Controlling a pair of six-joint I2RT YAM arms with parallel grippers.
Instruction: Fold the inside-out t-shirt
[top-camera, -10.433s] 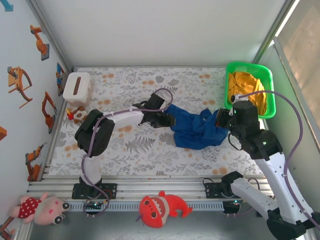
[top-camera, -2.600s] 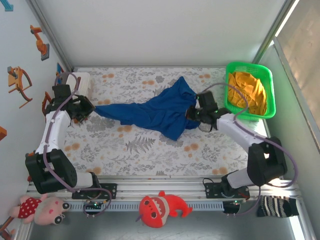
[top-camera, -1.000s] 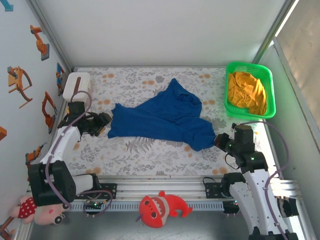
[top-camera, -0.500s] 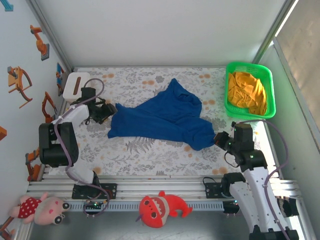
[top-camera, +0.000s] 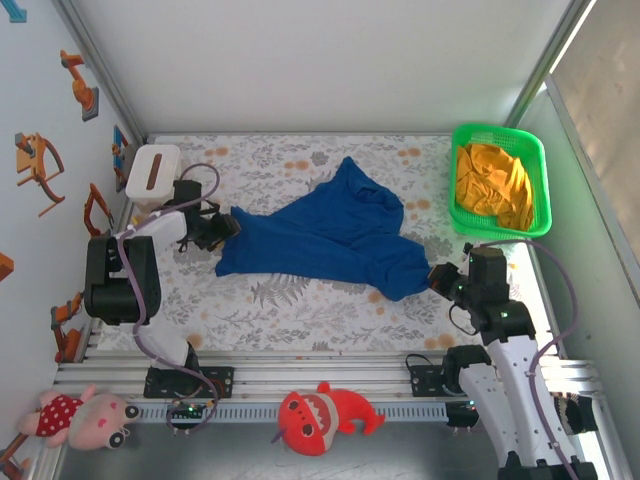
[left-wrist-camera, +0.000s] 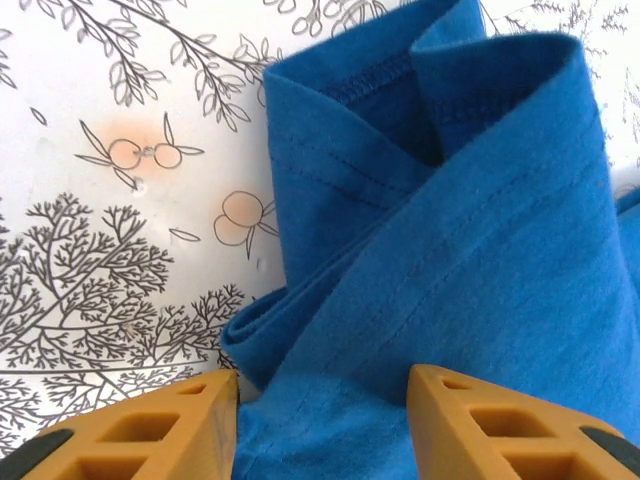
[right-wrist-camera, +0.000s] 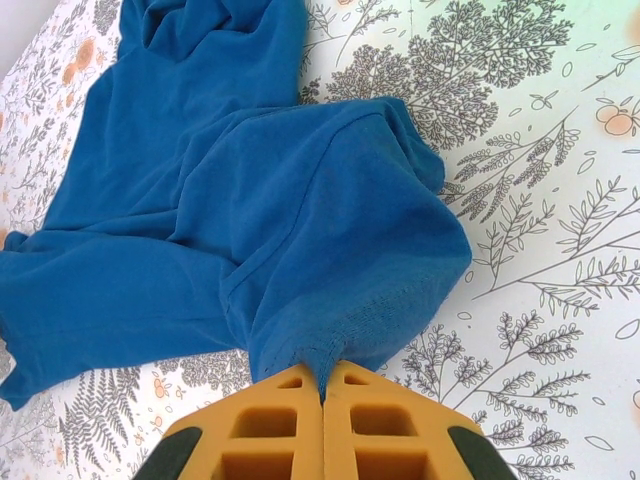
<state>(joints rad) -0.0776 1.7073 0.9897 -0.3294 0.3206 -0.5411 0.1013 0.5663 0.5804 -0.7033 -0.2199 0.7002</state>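
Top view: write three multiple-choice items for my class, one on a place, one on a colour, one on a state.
1. On the table, the green basket stands at the
A near left corner
B far right corner
C centre
2. The garment in it is
A orange-yellow
B red
C white
3. The right tool is
A open
B shut on the t-shirt
C shut on the basket
1 B: it sits beside the far right edge.
2 A: orange-yellow folds show.
3 B: blue fabric is pinched between shut jaws.

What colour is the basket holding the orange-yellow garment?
Bright green; the basket shows best in the top external view.
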